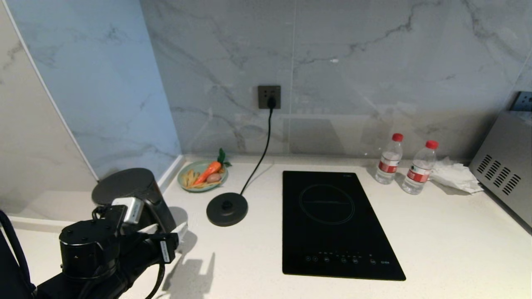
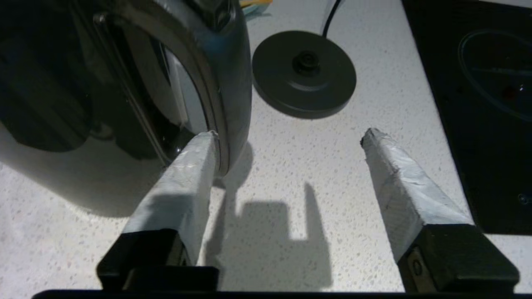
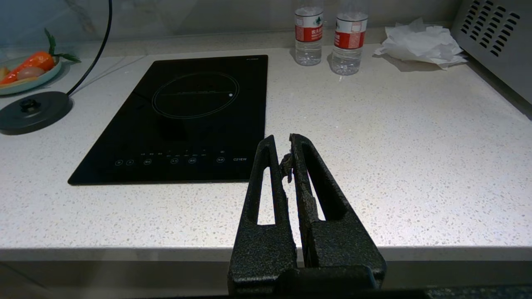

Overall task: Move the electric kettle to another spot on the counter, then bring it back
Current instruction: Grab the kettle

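Glossy black cylindrical electric kettle stands upright on the off-white desk, beside the open left tool; one finger touches its handle.

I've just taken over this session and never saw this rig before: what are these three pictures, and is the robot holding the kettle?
The wide picture comes from the robot's head, looking down at the counter. The other two come from cameras on its wrists, behind the fingers.

The left gripper stands open beside the electric kettle, at the counter's left end. One taped finger lies against the handle; nothing is clamped, so the kettle stands on its own. Its round power base sits empty to the right, corded to the wall socket.

The right gripper is shut, empty, parked at the counter's front edge.

Also there: a black hob, a plate of food, two water bottles, crumpled paper and a metal appliance.
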`<state>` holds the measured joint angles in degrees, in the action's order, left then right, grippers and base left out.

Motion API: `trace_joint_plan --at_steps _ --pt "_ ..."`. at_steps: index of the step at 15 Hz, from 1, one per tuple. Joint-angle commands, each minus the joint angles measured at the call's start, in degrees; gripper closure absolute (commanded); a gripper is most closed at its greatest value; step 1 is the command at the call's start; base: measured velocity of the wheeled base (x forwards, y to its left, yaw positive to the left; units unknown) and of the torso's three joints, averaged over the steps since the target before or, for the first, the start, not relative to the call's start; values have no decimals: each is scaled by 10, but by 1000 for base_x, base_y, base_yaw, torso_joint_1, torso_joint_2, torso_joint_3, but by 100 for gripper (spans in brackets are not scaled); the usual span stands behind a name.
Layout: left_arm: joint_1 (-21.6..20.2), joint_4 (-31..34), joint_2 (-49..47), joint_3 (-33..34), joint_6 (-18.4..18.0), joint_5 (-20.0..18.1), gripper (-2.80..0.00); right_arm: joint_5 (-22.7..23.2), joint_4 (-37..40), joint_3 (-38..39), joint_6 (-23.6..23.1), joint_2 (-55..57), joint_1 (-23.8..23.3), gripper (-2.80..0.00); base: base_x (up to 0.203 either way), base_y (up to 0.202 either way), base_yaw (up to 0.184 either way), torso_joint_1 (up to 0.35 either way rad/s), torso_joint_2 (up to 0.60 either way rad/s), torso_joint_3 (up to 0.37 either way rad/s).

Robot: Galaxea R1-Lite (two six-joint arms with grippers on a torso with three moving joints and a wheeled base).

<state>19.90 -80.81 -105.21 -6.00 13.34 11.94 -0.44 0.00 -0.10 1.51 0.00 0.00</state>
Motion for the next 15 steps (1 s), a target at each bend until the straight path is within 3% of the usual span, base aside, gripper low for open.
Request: trace_joint_plan --at_steps 1,7,15 --pt "0 -17 -17 -13 0 1 -280 0 0 0 0 0 0 0 0 0 0 0 0 0" --pt "-13 -67 -81 -36 -1 2 -280 0 0 0 0 0 0 0 0 0 0 0 0 0" --pt "-30 -68 -106 -85 -21 -1 -280 -1 0 0 0 0 0 0 0 0 0 0 0 0"
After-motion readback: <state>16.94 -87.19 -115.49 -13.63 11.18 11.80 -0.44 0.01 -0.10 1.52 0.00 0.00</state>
